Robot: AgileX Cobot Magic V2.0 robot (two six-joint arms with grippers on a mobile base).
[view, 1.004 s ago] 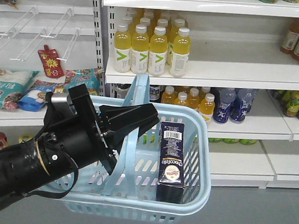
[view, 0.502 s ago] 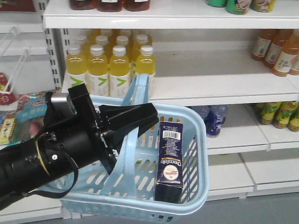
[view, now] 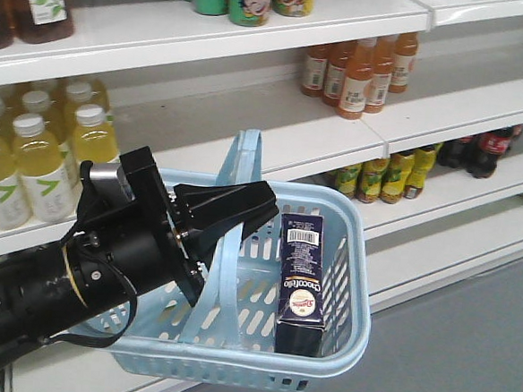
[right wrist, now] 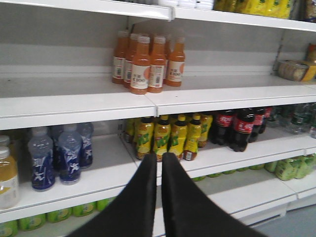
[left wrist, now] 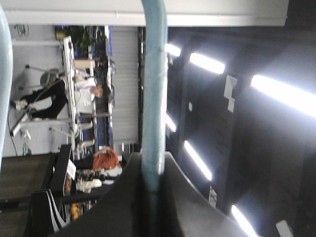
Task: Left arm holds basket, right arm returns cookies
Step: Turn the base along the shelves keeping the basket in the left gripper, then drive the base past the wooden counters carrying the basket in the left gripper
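Front-facing view: cookies stand upright in the right end of the basket, against its far wall, barcode label at the top. The left fingers are clamped on one hoop handle; in the left wrist view the same handle runs between the two fingers, with ceiling lights and a room seen sideways beyond. The second handle stands up behind. The right fingers are almost together with only a thin slit between them, holding nothing, facing white shelves. Behind the basket the shelves carry yellow bottles at the left and orange bottles above; grey floor lies lower right. Since half a second ago the shelving has slid left: the yellow bottles were behind the handle, the orange ones at the right edge, while the cookies and basket keep their place.
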